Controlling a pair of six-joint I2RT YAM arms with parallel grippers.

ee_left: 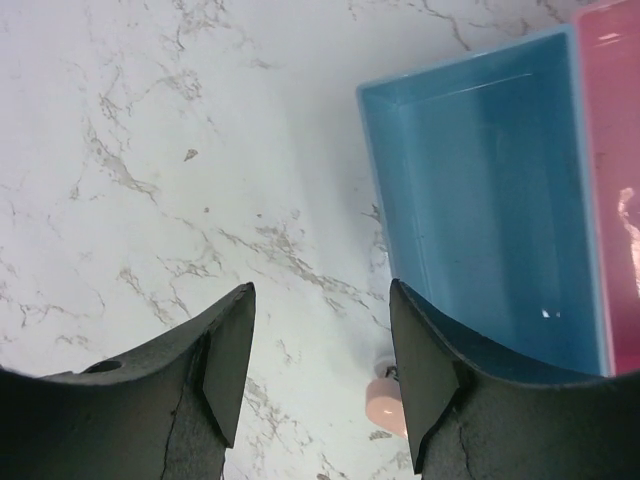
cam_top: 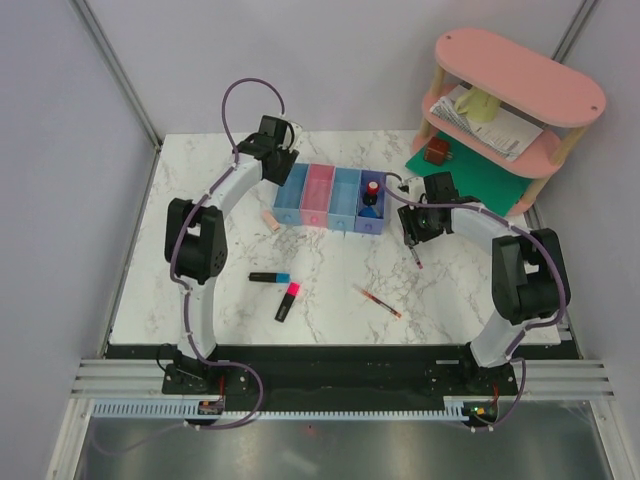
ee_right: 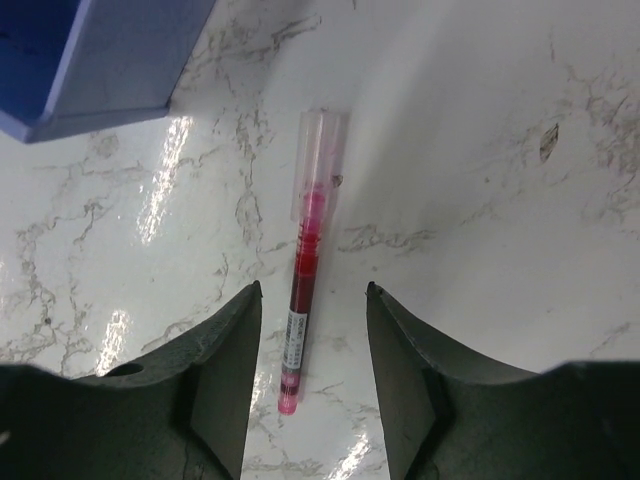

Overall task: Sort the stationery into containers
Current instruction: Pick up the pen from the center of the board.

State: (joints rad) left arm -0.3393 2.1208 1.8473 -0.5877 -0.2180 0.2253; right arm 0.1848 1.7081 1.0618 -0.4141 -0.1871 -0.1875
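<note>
While the top external view takes in the whole marble table [cam_top: 200, 200], the row of four containers [cam_top: 330, 197] sits at its far middle, with the black-red bottle [cam_top: 372, 189] standing in the purple-blue bin at the right end. The left gripper [cam_top: 283, 172] hangs by the row's left end, near the beige eraser [cam_top: 270, 220]. The right gripper [cam_top: 412, 238] is just right of the row, over a thin red pen [cam_top: 415, 256]. Nearer the arms lie the blue-capped highlighter [cam_top: 270, 277], the pink-capped highlighter [cam_top: 288, 301] and a second red pen [cam_top: 378, 301]. From the left wrist, the left gripper [ee_left: 320, 335] has its jaws apart with only bare marble between them; the light blue bin [ee_left: 490, 210] and pink bin [ee_left: 615, 150] lie ahead to the right, and the eraser [ee_left: 383, 400] peeks out by the right finger. From the right wrist, the right gripper [ee_right: 312, 330] stands parted, and the red pen [ee_right: 310, 240] lies flat on the table between its fingers, unclamped, near the purple-blue bin [ee_right: 90, 60].
</note>
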